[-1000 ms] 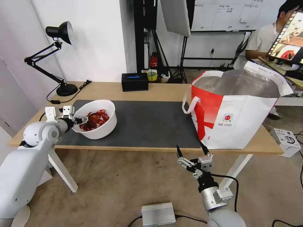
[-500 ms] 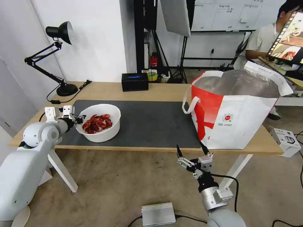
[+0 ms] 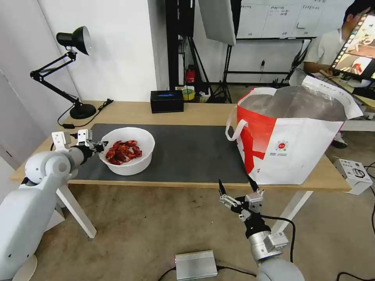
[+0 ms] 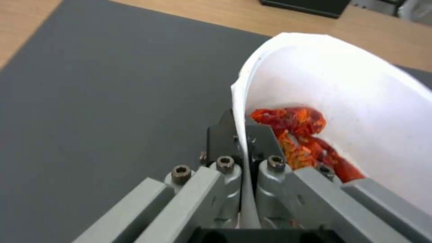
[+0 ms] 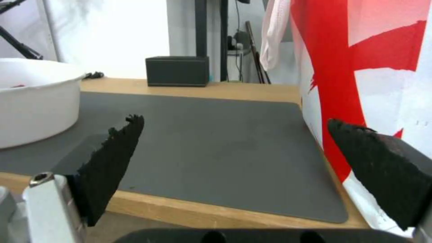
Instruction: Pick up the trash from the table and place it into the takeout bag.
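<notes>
Here, a white round bowl of red shells (image 3: 128, 151) sits on a dark grey mat (image 3: 187, 152), toward the mat's left end and near its front edge. The left hand (image 3: 100, 146) is clamped on the bowl's left rim; in the left wrist view one black finger (image 4: 222, 136) presses the outside of the thin white wall and the other presses the inside, just beside the red shells (image 4: 299, 135). The rim bends slightly where it is pinched. The bowl appears level, though whether its base touches the mat or sits just above it cannot be told.

The mat covers most of a long light-wood counter (image 3: 195, 113) with white legs. At the counter's right end, just past the mat's right edge, stands the takeout bag (image 3: 291, 144), a large boxy white tote with a red side panel, a white loop handle, silver foil lining and a small red logo; its mouth is wide open. Bowl and bag are well apart, with bare mat between them.

The right hand (image 3: 238, 189) is held level at the counter's front edge, a little higher than its top, in front of the bag's left corner, its two black fingers spread apart and empty.

At the counter's back stand a black tissue box (image 3: 166, 101) and, on the far left, a black desk lamp (image 3: 66, 70).
</notes>
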`<state>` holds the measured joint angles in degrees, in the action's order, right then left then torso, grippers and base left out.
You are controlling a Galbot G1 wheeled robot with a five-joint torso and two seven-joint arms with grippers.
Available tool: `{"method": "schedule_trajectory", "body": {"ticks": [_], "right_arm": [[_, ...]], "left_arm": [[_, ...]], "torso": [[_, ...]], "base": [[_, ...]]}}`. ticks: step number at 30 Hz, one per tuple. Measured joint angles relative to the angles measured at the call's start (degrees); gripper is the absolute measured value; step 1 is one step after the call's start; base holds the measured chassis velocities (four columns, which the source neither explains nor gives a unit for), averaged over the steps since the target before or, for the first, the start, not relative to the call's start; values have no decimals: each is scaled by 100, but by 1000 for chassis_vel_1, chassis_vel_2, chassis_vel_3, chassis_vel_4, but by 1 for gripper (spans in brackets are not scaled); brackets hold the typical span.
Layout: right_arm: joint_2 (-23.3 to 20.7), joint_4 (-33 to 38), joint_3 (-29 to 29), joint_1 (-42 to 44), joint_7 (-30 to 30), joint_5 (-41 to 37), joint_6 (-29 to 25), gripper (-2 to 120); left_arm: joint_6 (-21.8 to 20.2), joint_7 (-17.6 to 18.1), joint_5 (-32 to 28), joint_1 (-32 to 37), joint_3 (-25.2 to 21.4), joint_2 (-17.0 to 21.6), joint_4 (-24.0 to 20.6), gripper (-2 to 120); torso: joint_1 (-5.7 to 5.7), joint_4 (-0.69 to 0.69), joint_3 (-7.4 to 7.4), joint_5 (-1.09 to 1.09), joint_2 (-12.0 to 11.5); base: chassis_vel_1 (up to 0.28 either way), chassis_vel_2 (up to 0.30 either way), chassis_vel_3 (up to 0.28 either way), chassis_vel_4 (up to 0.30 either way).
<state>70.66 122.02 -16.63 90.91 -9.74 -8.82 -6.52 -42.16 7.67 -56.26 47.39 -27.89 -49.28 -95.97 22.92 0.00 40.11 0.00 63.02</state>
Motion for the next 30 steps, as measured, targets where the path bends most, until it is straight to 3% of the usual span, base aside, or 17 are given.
{"method": "schedule_trajectory", "body": {"ticks": [12,22,30], "right_arm": [[0,0,0,0,0,0,0,100],[0,0,0,0,0,0,0,100],[0,0,0,0,0,0,0,100]], "left_arm": [[-1,597,-1300,597,-363,-33,-997,0],[1,996,-1754,675,-307,-161,-1709,0],[3,1034,-1882,476,-23,-275,-2037,0]], "torso": [[0,0,0,0,0],[0,0,0,1,0],[0,0,0,1,0]], "base": [[0,0,0,0],[0,0,0,0],[0,0,0,0]]}}
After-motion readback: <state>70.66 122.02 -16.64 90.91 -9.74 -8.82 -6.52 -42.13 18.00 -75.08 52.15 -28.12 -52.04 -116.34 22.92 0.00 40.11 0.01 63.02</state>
